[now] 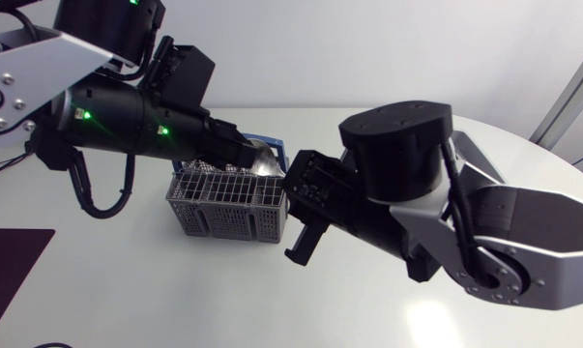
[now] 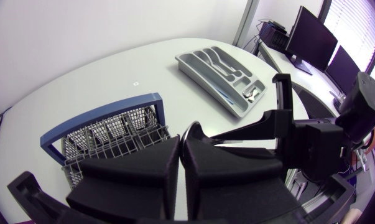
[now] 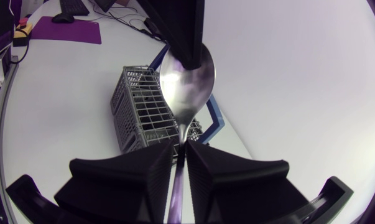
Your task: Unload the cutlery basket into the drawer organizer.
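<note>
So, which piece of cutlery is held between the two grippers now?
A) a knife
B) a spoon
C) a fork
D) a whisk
B: the spoon shows a round bowl; the right gripper pinches its handle, the left gripper its bowl.

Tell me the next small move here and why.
Probably open the left gripper. Both grippers look shut on the spoon: the left on its bowl, the right gripper on its handle, above the cutlery basket. Letting go would let the right one carry it to the drawer organizer.
</note>
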`<state>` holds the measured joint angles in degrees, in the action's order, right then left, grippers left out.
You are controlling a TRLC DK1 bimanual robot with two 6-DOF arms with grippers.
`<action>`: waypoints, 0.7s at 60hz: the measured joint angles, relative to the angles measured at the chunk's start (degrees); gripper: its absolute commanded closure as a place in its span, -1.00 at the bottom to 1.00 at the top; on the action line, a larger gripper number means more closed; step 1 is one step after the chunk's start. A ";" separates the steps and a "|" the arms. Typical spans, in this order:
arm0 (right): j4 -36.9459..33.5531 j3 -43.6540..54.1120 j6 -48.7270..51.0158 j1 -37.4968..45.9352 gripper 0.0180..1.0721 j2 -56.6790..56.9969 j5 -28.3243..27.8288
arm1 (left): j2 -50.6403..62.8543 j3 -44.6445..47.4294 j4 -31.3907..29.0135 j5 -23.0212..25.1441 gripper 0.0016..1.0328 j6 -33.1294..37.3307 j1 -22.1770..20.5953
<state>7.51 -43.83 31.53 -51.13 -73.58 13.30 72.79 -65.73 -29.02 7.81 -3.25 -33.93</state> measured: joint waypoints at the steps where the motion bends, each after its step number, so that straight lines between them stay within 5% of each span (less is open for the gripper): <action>1: 0.02 0.00 0.00 0.00 0.89 -0.09 0.00 | -0.04 -0.02 -0.02 0.09 0.94 0.02 0.00; 34: 0.44 0.07 -0.02 1.01 0.89 -0.31 -0.90 | -0.11 -0.02 -0.68 0.02 0.94 0.00 0.00; 42: 0.46 0.07 -0.02 1.01 0.89 -0.26 -1.07 | -0.55 -0.02 -0.68 0.26 0.55 0.00 0.17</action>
<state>7.97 -43.77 31.51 -50.13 -73.84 12.23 72.25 -65.76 -29.69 8.08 -3.25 -33.76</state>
